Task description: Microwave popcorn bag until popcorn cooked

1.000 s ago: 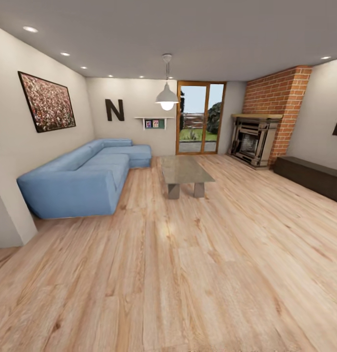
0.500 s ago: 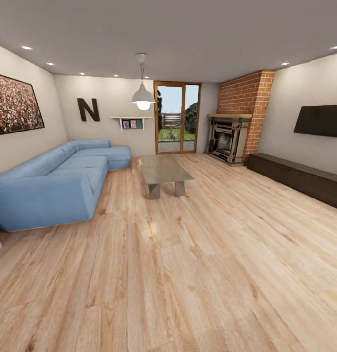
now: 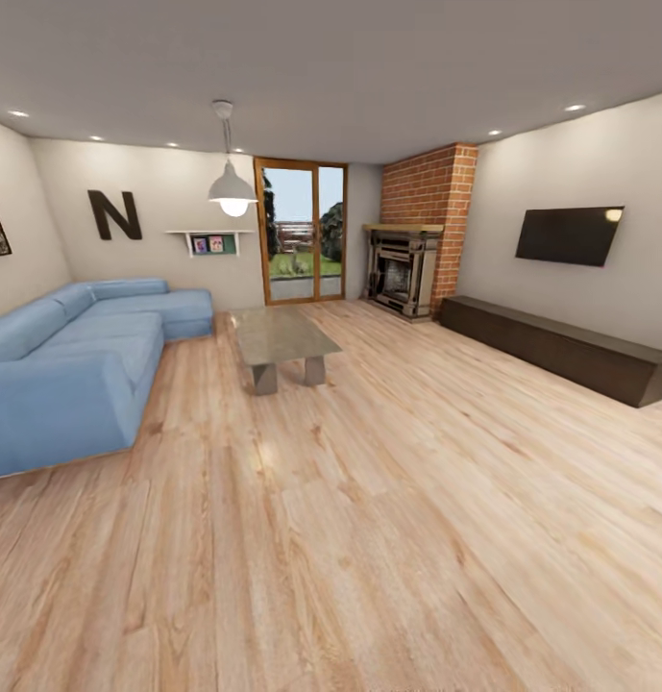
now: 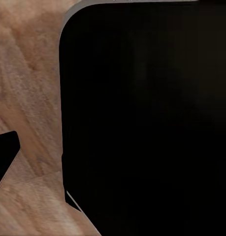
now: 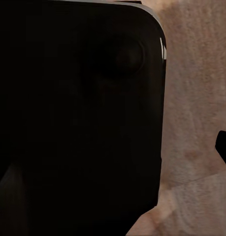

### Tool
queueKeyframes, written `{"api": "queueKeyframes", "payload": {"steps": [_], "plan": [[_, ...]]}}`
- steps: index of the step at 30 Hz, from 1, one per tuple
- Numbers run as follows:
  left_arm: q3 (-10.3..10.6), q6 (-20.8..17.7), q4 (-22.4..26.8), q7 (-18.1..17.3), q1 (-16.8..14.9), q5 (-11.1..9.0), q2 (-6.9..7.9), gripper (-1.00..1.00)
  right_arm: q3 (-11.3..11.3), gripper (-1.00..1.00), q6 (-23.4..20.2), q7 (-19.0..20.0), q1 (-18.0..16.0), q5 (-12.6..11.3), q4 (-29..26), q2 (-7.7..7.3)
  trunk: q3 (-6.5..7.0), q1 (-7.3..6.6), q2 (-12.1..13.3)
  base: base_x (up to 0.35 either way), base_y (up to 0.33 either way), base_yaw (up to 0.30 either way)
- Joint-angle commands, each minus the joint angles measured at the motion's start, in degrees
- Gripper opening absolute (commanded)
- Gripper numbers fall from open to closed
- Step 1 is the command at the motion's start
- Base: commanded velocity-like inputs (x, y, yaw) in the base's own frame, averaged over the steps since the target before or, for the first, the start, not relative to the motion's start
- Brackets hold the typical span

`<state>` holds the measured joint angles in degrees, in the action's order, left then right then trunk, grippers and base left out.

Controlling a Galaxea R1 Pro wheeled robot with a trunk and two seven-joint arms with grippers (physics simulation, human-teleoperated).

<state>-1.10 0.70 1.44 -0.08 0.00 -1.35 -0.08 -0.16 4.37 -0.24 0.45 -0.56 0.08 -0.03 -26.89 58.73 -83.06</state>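
A: Fingers?
B: Can't tell on either arm. Both wrist views show a black body [image 4: 142, 118] over wood floor [image 4: 29, 73].
A: Popcorn bag?
B: No sign. Head view, near to far: floor [image 3: 369, 538], sofa [image 3: 61, 365], coffee table [image 3: 278, 336], fireplace [image 3: 403, 269], glass door [image 3: 302, 231].

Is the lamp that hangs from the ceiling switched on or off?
On. The pendant lamp has a bulb glowing bright white under its shade, above the coffee table.
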Motion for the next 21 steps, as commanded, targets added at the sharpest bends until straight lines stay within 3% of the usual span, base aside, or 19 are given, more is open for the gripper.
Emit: {"api": "queueKeyframes", "payload": {"steps": [1,14,21], "plan": [[-0.1,0.1,0.0,0.0,0.0,-0.1,-0.01,1.00,0.0,1.00,0.2,0.0,0.0,-0.1,0.0,0.01,-0.04,0.00,0.0,0.000,0.000,-0.290],[0.1,-0.1,0.0,0.0,0.0,-0.1,0.08,1.00,0.1,1.00,0.2,0.0,0.0,0.0,0.0,0.12,-0.04,0.00,0.0,0.037,0.000,-0.285],[0.2,-0.7,0.0,0.0,0.0,-0.1,0.17,1.00,0.3,1.00,-0.6,0.5,0.0,0.4,0.0,-0.01,-0.04,0.00,0.0,0.297,0.000,-0.043]]}}
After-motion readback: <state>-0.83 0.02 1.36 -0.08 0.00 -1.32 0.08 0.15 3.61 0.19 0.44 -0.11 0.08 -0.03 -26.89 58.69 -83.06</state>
